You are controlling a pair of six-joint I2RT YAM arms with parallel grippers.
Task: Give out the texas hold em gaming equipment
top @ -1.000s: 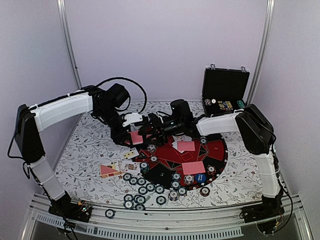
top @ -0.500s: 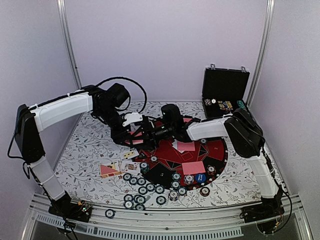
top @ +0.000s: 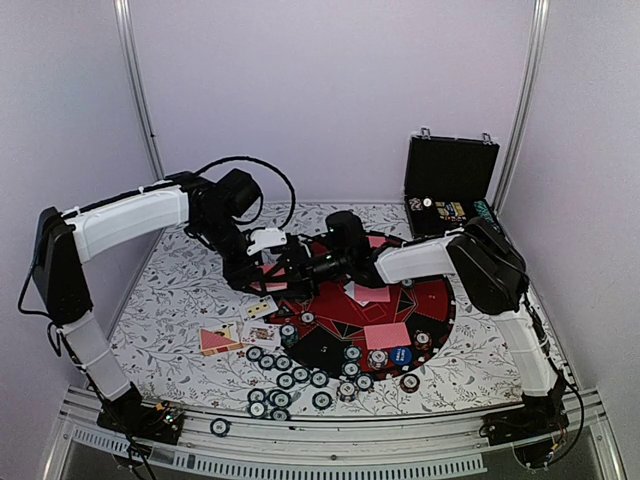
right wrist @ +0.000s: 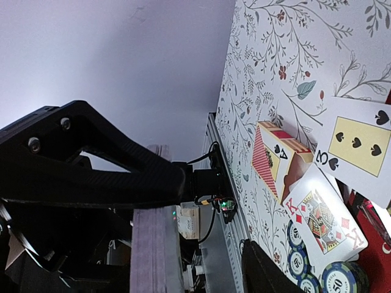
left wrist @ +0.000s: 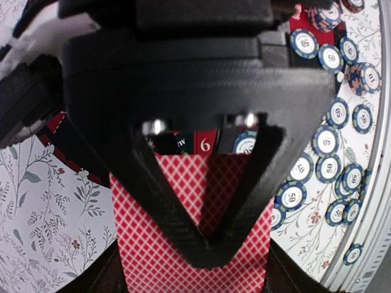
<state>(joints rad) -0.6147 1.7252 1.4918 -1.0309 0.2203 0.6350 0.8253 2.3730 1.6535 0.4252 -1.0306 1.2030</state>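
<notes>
While the left gripper (left wrist: 208, 244) is pinching the red-backed cards (left wrist: 146, 250) above the left edge of the mat (top: 432, 300), jaws pressed together on them, dealing is looking like the step in hand. To their right, the right gripper (top: 290, 266) is hovering at those cards; its jaws are spread, not gripping. Next it is needing a clean nip on one card alone.
</notes>
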